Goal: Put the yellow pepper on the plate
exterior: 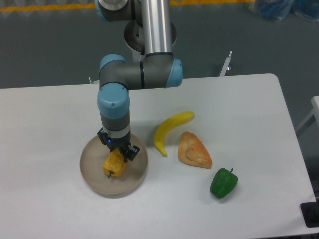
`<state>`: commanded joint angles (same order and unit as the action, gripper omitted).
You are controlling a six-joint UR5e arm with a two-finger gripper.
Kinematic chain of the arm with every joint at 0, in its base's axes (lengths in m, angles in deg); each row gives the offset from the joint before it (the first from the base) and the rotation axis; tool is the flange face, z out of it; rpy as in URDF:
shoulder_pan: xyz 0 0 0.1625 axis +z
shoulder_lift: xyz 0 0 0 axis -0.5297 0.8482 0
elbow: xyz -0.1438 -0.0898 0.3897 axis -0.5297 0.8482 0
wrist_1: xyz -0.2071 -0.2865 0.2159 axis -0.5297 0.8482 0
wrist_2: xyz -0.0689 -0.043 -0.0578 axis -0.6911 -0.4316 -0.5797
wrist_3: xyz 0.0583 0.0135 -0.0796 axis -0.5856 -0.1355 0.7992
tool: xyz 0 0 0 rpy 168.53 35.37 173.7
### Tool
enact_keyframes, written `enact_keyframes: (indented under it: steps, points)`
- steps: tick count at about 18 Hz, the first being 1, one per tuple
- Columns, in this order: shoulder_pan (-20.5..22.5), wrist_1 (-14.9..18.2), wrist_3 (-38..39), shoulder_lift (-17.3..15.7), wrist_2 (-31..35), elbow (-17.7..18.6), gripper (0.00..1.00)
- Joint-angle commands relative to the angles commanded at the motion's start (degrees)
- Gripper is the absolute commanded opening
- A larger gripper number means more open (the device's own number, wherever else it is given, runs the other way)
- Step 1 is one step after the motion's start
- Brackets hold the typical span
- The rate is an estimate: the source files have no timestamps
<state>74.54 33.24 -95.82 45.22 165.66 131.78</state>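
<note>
Camera view, fixed, looking down at a white table [60, 114] from the front. 1 UR5e arm [149, 69] reaches down from the top of the frame, with its grey links and blue joint caps bending toward the left half of the table.

The gripper [117, 152] points straight down over the plate [94, 179]. The plate is round, shallow and grey-beige, and it sits on the table at lower left. The yellow pepper [113, 164] is inside the plate, near its middle, directly below the gripper body. The top of the pepper meets the black fingers. The fingers flank the upper part of the pepper, but the wrist hides most of them, so whether they clamp the pepper or stand slightly off it cannot be determined. Contact between the pepper's underside and the plate floor cannot be confirmed from this angle either.

3 other items lie to the right of the plate, apart from it:
- a banana [170, 130], long and curved, nearest the plate;
- a wedge-shaped piece of bread [194, 150], just beside the lower end of the banana;
- a green pepper [224, 182], farther right and closer to the front edge.
</note>
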Motion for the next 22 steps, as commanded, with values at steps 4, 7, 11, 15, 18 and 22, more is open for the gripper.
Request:
enact_keyframes:
  steps: [4,7,11,15,18,22]
  points:
    - [0.1,0.0,-0.1,-0.2,0.0,-0.1,0.76]
    - [0.3,0.0,-0.3,-0.7,-0.2,-0.2,0.88]
    - [0.9,0.0,-0.3,-2.3,-0.4,-1.0,1.00]
    - [4.7,0.0,-0.6,-5.8,-0.1,-1.2,1.00]
    - [10.0,-0.1,-0.9,-9.0,0.0,-1.5,1.00]
    - [16.9,0.0,-8.5,-10.5,4.0,-1.7,1.00]
